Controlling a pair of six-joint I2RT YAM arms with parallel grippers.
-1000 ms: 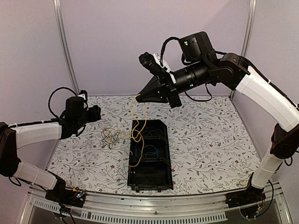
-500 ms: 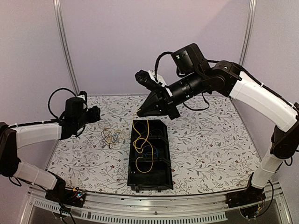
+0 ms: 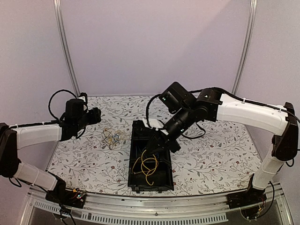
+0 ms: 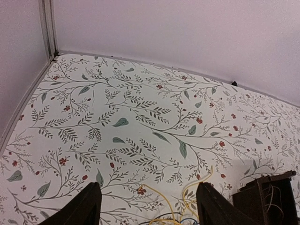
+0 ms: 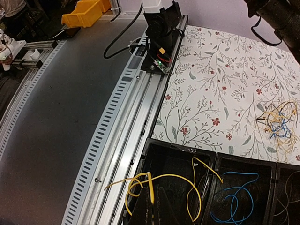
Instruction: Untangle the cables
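My right gripper (image 3: pixel 150 151) reaches down above the black tray (image 3: pixel 151 186) and is shut on a yellow cable (image 3: pixel 149 166), which loops in the near compartment. In the right wrist view the closed fingertips (image 5: pixel 154 206) pinch this yellow cable (image 5: pixel 180 176), one end hanging over the tray rim (image 5: pixel 180 149). A blue cable (image 5: pixel 234 199) lies in the middle compartment. A tangle of yellow, blue and dark cables (image 3: pixel 111 138) lies on the table left of the tray; it also shows in the right wrist view (image 5: pixel 279 124). My left gripper (image 3: pixel 96 115) is open and empty above it, yellow strands (image 4: pixel 176 206) between its fingers (image 4: pixel 86 206).
The table has a floral cloth (image 3: pixel 211 150). An aluminium rail (image 3: pixel 154 206) runs along the near edge, with the left arm's base (image 5: pixel 159 33) on it. A grey floor and a yellow bin (image 5: pixel 86 14) lie beyond. The tray corner (image 4: pixel 267 197) shows at the left wrist view's lower right.
My right gripper came down from high above the tray's far end towards the near compartment, carrying the yellow cable, which now loops inside. The left arm has not moved.
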